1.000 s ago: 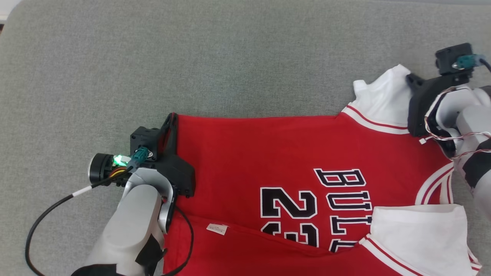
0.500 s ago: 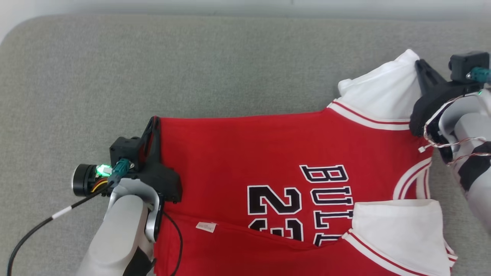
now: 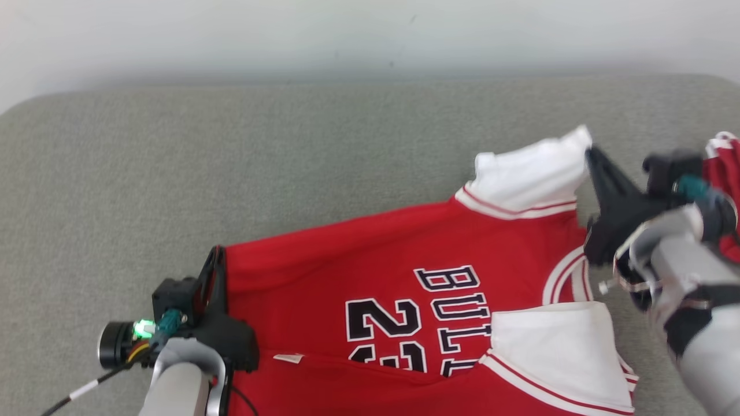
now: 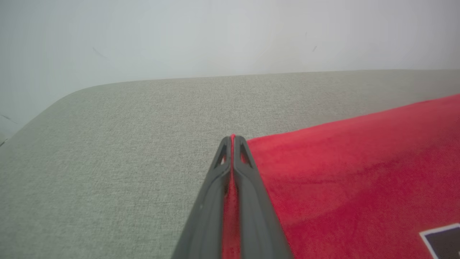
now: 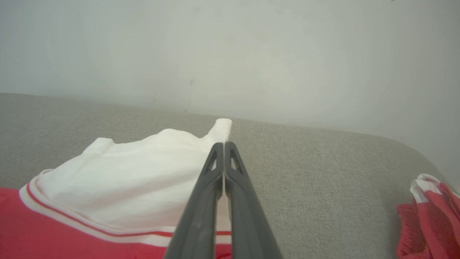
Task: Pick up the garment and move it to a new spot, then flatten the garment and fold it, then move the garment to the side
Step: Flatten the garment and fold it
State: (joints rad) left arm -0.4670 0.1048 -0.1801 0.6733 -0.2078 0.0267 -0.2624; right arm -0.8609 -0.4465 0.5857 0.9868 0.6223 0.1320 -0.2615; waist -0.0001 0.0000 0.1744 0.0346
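The garment (image 3: 381,254) is a red jersey with white sleeves and black lettering, spread on the grey cushion (image 3: 231,162). My left gripper (image 3: 217,252) is shut on its red hem corner, and the left wrist view shows red cloth (image 4: 341,180) pinched between the fingers (image 4: 248,187) of the left gripper (image 4: 232,138). My right gripper (image 3: 591,153) is shut on the edge of the far white sleeve (image 3: 526,173). In the right wrist view the right gripper (image 5: 224,144) pinches the white sleeve (image 5: 136,183). A second white sleeve (image 3: 555,341) lies folded over the front.
Another red and white cloth (image 3: 722,173) lies at the cushion's right end, behind my right wrist, and the same cloth (image 5: 427,216) shows in the right wrist view. A pale wall (image 3: 347,34) rises behind the cushion's far edge. Bare cushion stretches to the left and back.
The head view has tilted up, bringing the wall into sight. Both grippers stay shut on the garment; its top edge now slants, with the right sleeve side further back than the hem.
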